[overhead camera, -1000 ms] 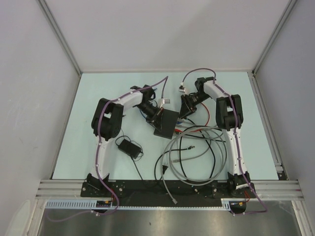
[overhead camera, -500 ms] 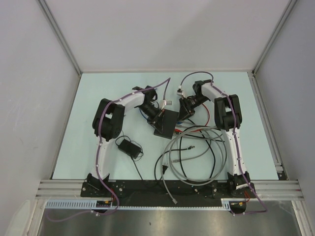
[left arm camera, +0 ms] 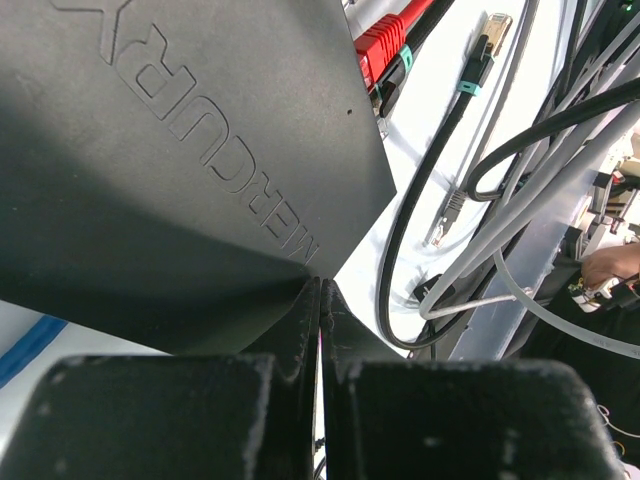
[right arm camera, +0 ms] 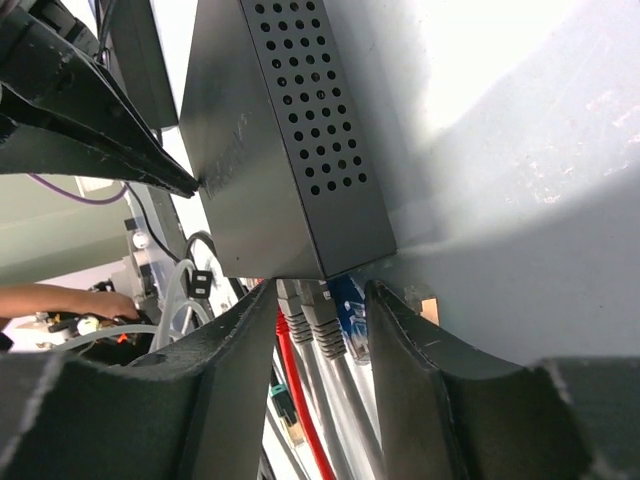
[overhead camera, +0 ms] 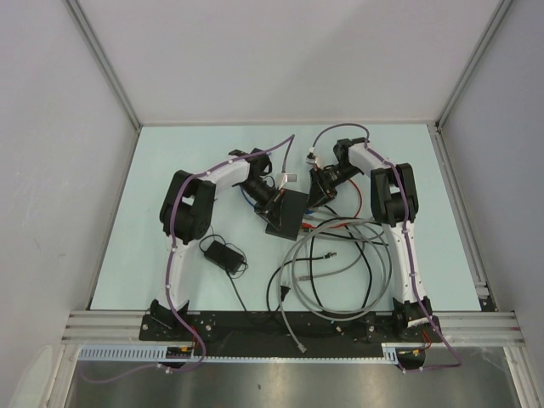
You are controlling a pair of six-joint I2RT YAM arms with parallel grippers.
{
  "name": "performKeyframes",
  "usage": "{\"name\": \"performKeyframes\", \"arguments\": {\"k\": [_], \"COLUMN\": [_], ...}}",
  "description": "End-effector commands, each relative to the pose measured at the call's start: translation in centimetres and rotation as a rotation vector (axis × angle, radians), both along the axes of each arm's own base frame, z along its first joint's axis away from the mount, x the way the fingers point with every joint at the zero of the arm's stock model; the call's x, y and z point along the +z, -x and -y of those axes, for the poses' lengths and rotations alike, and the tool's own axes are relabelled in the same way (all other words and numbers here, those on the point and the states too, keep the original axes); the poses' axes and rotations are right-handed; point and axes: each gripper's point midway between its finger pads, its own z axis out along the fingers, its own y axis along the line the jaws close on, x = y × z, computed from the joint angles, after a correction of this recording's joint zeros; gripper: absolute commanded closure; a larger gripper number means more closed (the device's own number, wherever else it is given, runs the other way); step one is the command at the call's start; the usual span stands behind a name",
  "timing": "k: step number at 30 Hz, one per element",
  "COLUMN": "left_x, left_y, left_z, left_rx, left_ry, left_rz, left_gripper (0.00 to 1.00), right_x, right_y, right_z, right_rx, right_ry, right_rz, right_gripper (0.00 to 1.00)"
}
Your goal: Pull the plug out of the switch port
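Observation:
The switch (overhead camera: 286, 213) is a flat matte-black box at the table's middle; its embossed top fills the left wrist view (left arm camera: 180, 140), and its perforated side shows in the right wrist view (right arm camera: 300, 130). My left gripper (overhead camera: 270, 202) is shut, its tips (left arm camera: 320, 288) resting against the switch's top near an edge. My right gripper (overhead camera: 318, 196) is open at the port side. In the right wrist view its fingers (right arm camera: 220, 380) stand either side of two grey plugs (right arm camera: 318, 325) and a blue plug (right arm camera: 352, 318), not touching them. A red plug (left arm camera: 380, 48) sits in a neighbouring port.
A small black power adapter (overhead camera: 219, 252) with a thin cord lies left of centre. Loops of grey and black cable (overhead camera: 340, 263) cover the table in front of the switch, with loose plug ends (left arm camera: 478, 62). Grey walls enclose the table; an aluminium rail (overhead camera: 102, 323) runs along the front.
My right gripper has barely moved. My left gripper has stayed on the switch.

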Motion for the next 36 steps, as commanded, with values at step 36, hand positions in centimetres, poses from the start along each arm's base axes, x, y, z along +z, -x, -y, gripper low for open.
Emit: {"name": "performKeyframes", "arguments": {"k": [36], "left_x": [-2.6], "left_y": [-1.1], "left_z": [-0.5], "left_rx": [-0.041], "left_ry": [-0.085], "left_rz": [0.094], "left_gripper": [1.0], "right_x": [-2.6], "right_y": [-1.8], "right_z": [3.6], "right_rx": [-0.019], "right_ry": [0.227], "right_rz": [0.114], "right_gripper": [0.92]}}
